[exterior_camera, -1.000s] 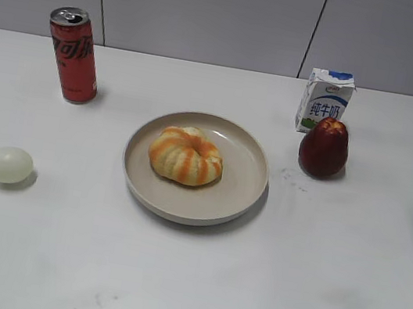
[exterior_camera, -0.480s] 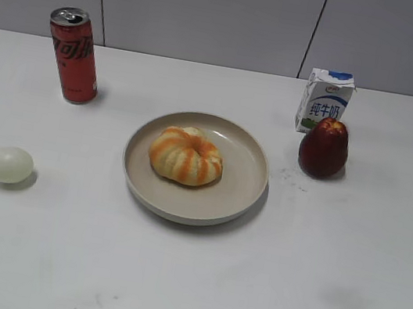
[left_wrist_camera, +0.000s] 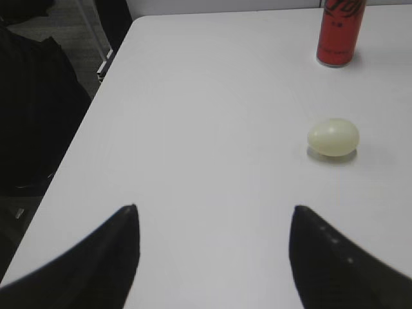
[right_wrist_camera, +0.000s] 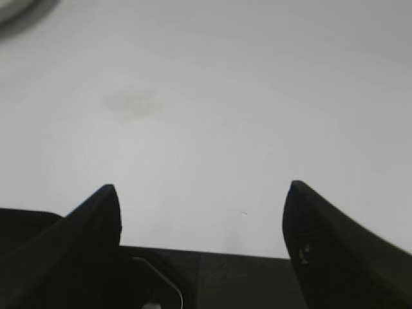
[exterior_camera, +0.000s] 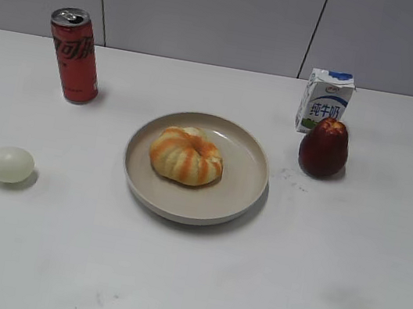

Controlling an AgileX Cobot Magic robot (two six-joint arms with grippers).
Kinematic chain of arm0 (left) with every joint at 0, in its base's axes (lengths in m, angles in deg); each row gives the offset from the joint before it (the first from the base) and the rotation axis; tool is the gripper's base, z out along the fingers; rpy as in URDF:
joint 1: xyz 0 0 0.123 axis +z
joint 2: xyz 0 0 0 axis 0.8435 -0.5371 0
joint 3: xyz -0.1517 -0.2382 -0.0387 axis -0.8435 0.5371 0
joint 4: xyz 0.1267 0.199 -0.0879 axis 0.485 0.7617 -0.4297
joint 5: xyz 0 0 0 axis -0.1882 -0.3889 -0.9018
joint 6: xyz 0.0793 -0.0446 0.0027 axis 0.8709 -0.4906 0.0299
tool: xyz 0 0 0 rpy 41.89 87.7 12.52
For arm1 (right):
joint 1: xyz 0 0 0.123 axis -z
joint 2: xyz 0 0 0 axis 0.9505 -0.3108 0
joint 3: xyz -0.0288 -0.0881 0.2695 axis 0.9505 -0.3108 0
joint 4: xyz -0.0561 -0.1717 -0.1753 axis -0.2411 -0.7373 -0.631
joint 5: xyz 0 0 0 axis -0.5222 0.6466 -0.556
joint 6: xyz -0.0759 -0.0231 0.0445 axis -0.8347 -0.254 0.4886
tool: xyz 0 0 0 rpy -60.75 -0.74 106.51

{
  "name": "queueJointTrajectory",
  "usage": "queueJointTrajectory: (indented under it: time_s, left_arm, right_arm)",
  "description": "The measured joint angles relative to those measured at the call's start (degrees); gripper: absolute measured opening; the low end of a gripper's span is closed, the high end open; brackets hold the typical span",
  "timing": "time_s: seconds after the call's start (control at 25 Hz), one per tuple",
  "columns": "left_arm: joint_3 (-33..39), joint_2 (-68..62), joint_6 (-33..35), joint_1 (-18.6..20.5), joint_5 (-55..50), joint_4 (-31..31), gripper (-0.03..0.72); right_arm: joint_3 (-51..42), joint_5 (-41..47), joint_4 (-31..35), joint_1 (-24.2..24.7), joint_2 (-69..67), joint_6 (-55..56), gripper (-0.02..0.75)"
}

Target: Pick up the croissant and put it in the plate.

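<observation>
Right now I am seeing the glossy orange-and-cream striped ring-shaped croissant [exterior_camera: 186, 156] lying inside the wide, shallow beige round plate [exterior_camera: 241, 194], slightly left of its centre, on the white bench [exterior_camera: 312, 283]. A red soda can [exterior_camera: 74, 55] is standing upright at the back left, and a pale whitish egg [exterior_camera: 8, 164] is lying well apart to the plate's left. A dark red apple [exterior_camera: 324, 147] is sitting just in front of a small white-and-blue milk carton [exterior_camera: 325, 100]. I am watching the left gripper [left_wrist_camera: 212, 219] hanging over bare bench with its dark fingers [left_wrist_camera: 103, 257] spread wide, released, gripping nothing. The right gripper [right_wrist_camera: 203, 196] is likewise showing parted fingers [right_wrist_camera: 328, 241] with nothing between them.
</observation>
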Motion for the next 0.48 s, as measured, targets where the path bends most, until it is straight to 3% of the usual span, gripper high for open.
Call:
queueJointTrajectory:
  time_s: [0.48]
  left_arm:
    - [0.0, 0.0, 0.0, 0.0, 0.1, 0.0, 0.552]
  right_arm:
    - [-0.1, -0.2, 0.3, 0.0, 19.7, 0.1, 0.590]
